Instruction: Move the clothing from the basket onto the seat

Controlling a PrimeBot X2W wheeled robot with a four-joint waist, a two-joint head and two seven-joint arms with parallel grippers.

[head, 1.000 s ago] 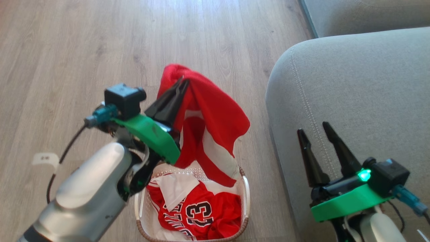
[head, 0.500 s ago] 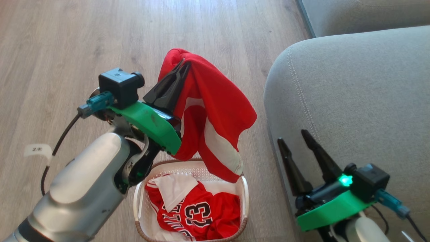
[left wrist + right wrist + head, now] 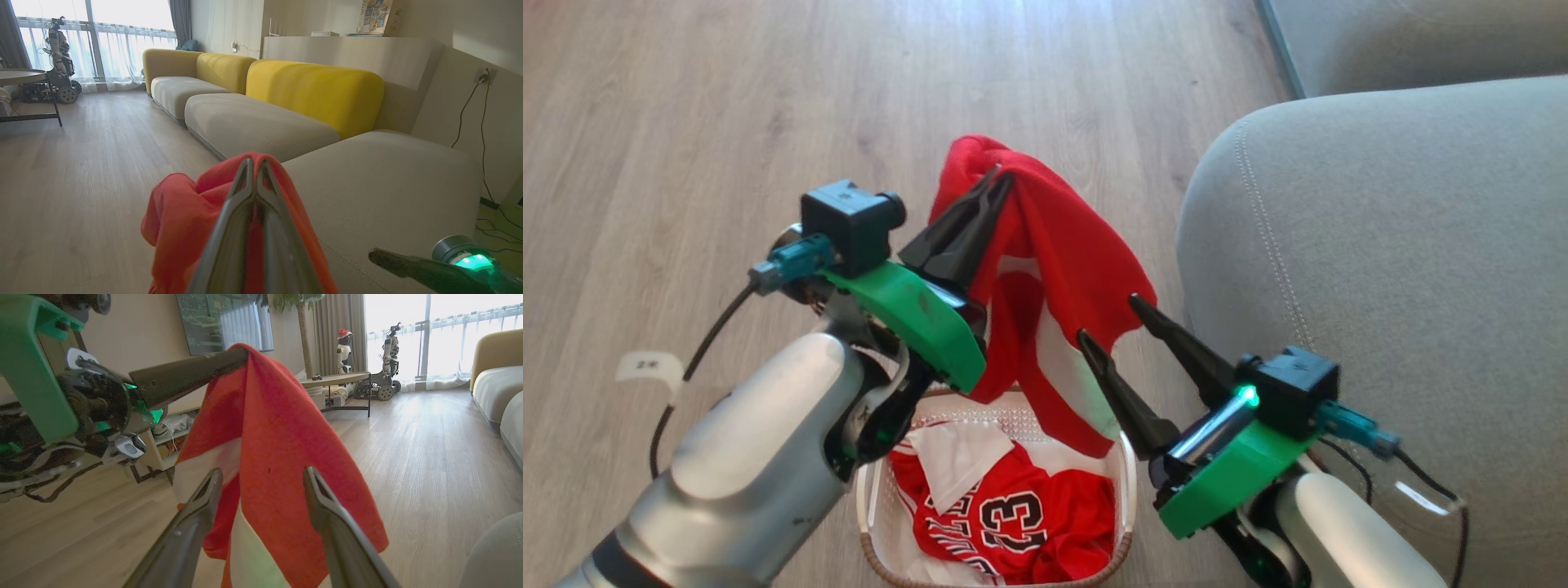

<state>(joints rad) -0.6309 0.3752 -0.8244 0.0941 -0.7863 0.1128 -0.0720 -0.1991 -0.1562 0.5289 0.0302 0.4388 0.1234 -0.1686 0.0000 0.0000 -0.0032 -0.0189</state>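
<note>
Firmly clenched, the left jaws pinch a fold at the top of a red garment (image 3: 1054, 261) with white stripes, held up above the basket (image 3: 1131, 478). The garment hangs with its long axis vertical, its lower edge pointing down at the basket's far rim. The right jaws stand spread wide, grasping nothing. Their tips are just beside the cloth's lower right edge; I cannot tell whether they touch it. Inside the basket lies a red jersey (image 3: 1013, 523) reading 23 in black and white, its lettering partly folded away. The grey seat (image 3: 1380, 245) stands just right of the basket, which rests on the wooden floor (image 3: 686, 122).
</note>
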